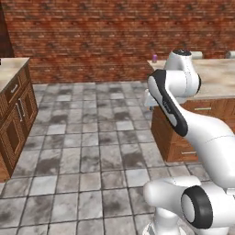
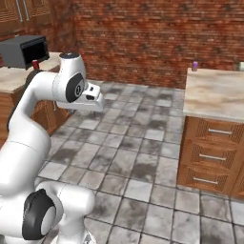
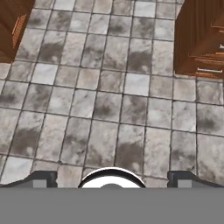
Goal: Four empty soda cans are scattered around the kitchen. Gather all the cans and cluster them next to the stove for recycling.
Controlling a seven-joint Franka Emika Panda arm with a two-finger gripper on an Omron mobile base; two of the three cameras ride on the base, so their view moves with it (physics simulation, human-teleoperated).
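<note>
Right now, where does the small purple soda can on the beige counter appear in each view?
Left base view: small purple soda can, upper right, at the counter's far corner.
Right base view, upper right, same corner.
Hand view: none visible.
Shared landmark: brown wooden drawer cabinet.

Kitchen, wooden cabinets (image 2: 212, 157), marbled counters (image 2: 214, 95), apparently microwave (image 2: 24, 50)

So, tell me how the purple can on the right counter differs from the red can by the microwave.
The purple can is purple with a pale top; the red can is plain red. The purple can stands near the far corner of the island counter with nothing close beside it, while the red can stands right beside the black microwave on the left counter. Both are small, upright, and untouched.
</note>
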